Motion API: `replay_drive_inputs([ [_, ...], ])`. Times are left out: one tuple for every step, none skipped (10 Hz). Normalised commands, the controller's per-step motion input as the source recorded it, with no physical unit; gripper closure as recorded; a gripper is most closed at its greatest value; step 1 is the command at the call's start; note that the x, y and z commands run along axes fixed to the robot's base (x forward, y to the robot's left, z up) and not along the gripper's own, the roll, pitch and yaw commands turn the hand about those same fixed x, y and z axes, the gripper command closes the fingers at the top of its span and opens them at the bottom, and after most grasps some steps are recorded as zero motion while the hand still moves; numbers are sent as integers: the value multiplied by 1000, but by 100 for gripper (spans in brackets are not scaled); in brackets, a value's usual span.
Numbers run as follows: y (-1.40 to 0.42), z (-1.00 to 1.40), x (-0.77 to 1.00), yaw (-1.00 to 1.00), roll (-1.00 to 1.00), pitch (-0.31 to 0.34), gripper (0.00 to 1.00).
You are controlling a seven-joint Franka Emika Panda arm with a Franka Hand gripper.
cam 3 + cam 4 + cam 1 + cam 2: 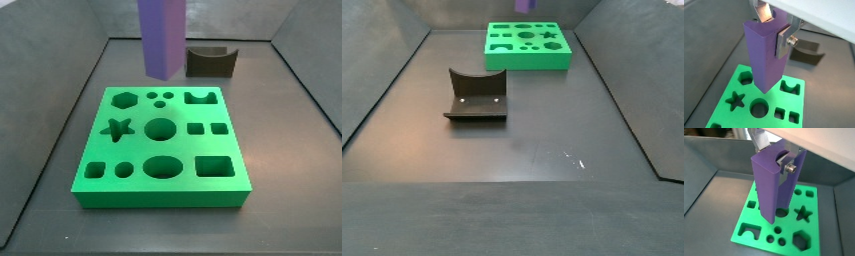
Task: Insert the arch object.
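Note:
My gripper [774, 31] is shut on the top of a tall purple bar [764, 62], seen in both wrist views [771, 188]. The bar's top end shows a semicircular scoop, an arch section. It hangs upright with its lower end above the green board [100, 180], in no hole, near the back edge in a side view [162, 40]. The board's arch hole [202, 97] lies in the back right corner and shows in both wrist views [791, 87] [751, 231]. No small dark grey-brown block shows. The gripper itself is out of both side views.
The dark fixture [211, 60] stands on the floor behind the board, also seen in a side view [476, 95], apart from the board [529, 62]. Grey bin walls [60, 90] rise on both sides. The board has star, hexagon, round and square holes.

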Motion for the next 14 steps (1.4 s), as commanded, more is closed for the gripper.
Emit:
replay_drive_inputs([
  [80, -214, 326, -826, 154, -10, 100],
  [123, -229, 489, -703, 187, 0, 100],
  [137, -254, 606, -617, 214, 0, 100],
  [149, -269, 631, -594, 216, 0, 100],
  [157, -237, 606, -623, 190, 0, 100],
  [191, -111, 511, -709, 93, -6, 100],
  [203, -83, 483, -731, 69, -11, 100],
  [203, -89, 469, -743, 69, -10, 100],
  [197, -94, 431, -760, 66, -13, 100],
  [151, -57, 303, -854, 39, -20, 100],
  [120, -57, 240, -897, 36, -19, 100],
  [80, -120, 186, -920, 69, -17, 100],
  [0, -220, 117, -931, 113, -13, 100],
  [-20, -186, 14, -894, 129, 0, 100],
])
